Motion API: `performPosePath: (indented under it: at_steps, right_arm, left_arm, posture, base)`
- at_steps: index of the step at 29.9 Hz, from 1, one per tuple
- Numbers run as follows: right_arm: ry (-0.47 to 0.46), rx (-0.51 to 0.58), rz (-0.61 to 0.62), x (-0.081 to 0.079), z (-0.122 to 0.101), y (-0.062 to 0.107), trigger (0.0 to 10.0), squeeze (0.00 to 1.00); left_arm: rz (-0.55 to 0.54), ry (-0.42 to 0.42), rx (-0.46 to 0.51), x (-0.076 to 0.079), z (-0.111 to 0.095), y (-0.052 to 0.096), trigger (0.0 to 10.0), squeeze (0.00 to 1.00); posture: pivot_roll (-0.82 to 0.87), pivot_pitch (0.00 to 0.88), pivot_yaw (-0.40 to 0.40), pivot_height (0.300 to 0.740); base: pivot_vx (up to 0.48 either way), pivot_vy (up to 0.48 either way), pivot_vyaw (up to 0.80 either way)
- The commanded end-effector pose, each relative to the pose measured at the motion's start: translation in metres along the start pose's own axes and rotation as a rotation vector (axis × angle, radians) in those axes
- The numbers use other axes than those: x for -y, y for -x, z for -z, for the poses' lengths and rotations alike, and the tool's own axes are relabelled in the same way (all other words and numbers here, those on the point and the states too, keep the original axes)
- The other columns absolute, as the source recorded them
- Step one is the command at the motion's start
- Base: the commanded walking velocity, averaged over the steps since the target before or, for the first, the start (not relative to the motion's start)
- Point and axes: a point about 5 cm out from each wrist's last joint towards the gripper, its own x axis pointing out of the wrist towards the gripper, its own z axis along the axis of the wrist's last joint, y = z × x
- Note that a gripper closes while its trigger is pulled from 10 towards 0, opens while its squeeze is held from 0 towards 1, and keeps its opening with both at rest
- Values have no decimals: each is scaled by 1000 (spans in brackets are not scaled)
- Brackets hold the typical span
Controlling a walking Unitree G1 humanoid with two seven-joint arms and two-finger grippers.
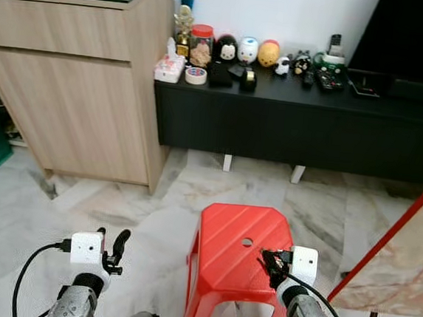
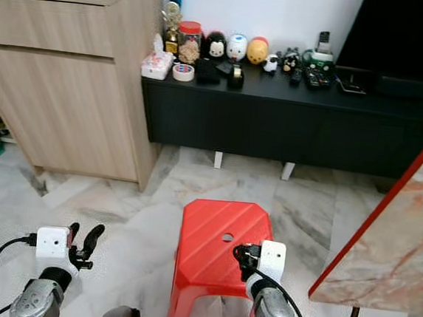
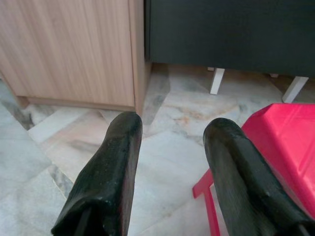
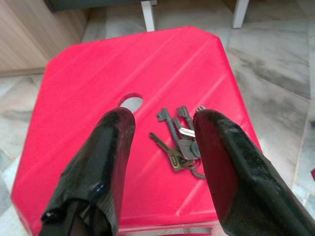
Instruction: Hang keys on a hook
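Hovering spread-fingered over the red stool [image 1: 237,242], the right gripper [image 4: 160,132] should drop straight onto the keys [image 4: 178,140] lying near the stool's right edge beside its centre hole, pinching the bunch; left gripper [image 3: 172,147] idles released.

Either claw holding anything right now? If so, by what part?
Nothing held. The right claw is open above the keys, which lie flat on the red stool. The left claw is open over the floor.
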Motion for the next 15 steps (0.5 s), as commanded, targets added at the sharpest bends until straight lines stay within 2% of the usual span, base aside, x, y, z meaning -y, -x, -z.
performPosePath:
  at_steps: [1, 5, 8, 15]
  right_arm:
    - [-2, -14, 35, 4, 2, 0, 10000, 0]
    - [-15, -52, 98, 12, 2, -1, 10000, 0]
    - [-24, -32, 85, 11, -2, -2, 10000, 0]
    - [-47, -21, 75, 7, -10, -7, 10000, 0]
  left_arm:
    - [8, -5, -10, 0, 3, 1, 10000, 0]
    - [6, -5, -18, -3, 5, 1, 10000, 0]
    - [5, -7, -23, -4, 7, 1, 10000, 0]
    - [9, -11, -20, -5, 7, 0, 10000, 0]
  posture:
    - [53, 4, -36, 637]
    - [55, 9, -34, 632]
    - [54, 10, -33, 612]
    - [56, 14, -32, 608]
  base:
    - [0, 0, 0]
    - [0, 0, 0]
    - [0, 0, 0]
    - [0, 0, 0]
